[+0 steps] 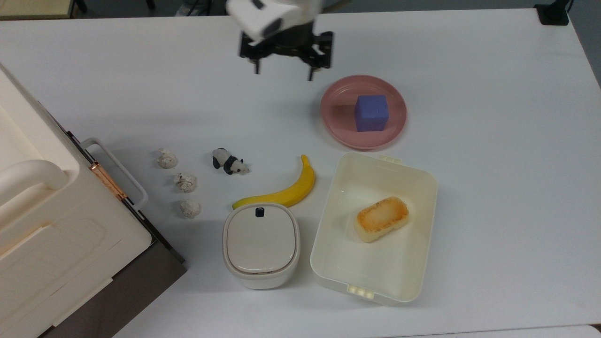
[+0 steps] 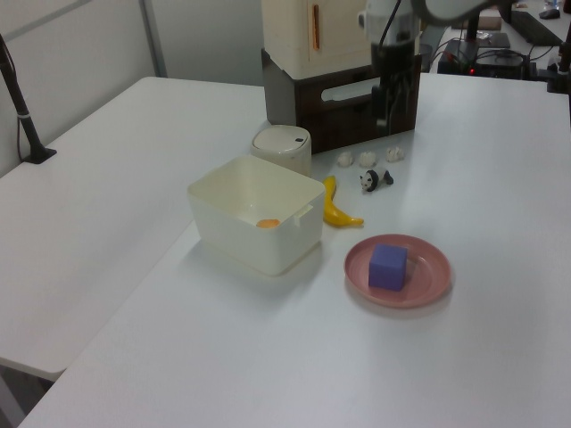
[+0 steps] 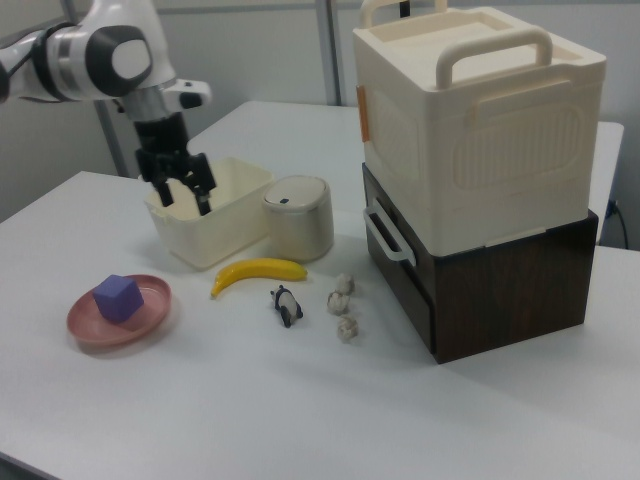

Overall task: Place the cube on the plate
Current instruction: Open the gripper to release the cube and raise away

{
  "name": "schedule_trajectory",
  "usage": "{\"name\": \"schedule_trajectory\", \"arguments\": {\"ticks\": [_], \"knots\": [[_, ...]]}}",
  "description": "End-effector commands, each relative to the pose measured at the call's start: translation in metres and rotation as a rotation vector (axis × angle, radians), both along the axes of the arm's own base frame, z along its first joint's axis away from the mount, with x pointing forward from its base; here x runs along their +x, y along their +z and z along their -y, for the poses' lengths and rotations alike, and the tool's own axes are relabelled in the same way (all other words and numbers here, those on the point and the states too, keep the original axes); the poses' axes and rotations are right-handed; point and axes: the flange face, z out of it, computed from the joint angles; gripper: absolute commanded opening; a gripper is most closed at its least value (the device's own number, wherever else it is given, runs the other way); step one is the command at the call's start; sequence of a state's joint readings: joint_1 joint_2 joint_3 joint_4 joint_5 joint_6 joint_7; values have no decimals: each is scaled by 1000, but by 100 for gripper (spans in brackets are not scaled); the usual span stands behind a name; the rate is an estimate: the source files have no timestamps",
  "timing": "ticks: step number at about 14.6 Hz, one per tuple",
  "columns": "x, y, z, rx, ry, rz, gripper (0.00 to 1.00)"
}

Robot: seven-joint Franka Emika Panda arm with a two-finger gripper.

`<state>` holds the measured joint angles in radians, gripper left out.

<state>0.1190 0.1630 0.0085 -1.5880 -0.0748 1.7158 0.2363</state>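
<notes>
- 1 cube (image 1: 371,113), a matte blue-purple block with equal sides, sits on the plate (image 1: 340,126) in the upper right of the top view, slightly toward the plate's far half.
- 1 plate, round, pink and smooth with a shallow raised rim, lies flat on the white table (image 1: 493,164).
- 1 gripper (image 1: 283,72), black with 2 thin fingers spread apart and nothing between them, hangs above the table at the top centre of the top view, well apart from the plate.
- 1 cream rectangular container (image 1: 425,188), glossy with rounded corners, sits just below the plate in the top view; 1 browned, loaf-shaped piece (image 1: 381,218) lies inside it.
- 1 curved yellow banana (image 1: 286,190) lies between the container and 1 small black-and-white panda figure (image 1: 228,162).
- 3 crumpled whitish lumps (image 1: 185,182) form a short row left of the panda.
- 1 rounded cream pot with a flat lid (image 1: 261,244) stands just below the banana.
- 1 large cream box with handles (image 3: 480,120) rests on a dark brown base at the right view's right.
</notes>
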Motion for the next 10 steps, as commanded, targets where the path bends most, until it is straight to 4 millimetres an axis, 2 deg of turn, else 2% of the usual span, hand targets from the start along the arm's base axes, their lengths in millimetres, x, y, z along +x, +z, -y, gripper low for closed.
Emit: {"name": "schedule_trajectory", "arguments": {"ticks": [1, 5, 8, 10], "knots": [[-1, 7, 64, -6, -18, -17, 100], [-7, 17, 103, 50, -29, -14, 100], [-9, 36, 114, 57, -70, 20, 100], [-10, 37, 114, 58, -73, 22, 100]]}}
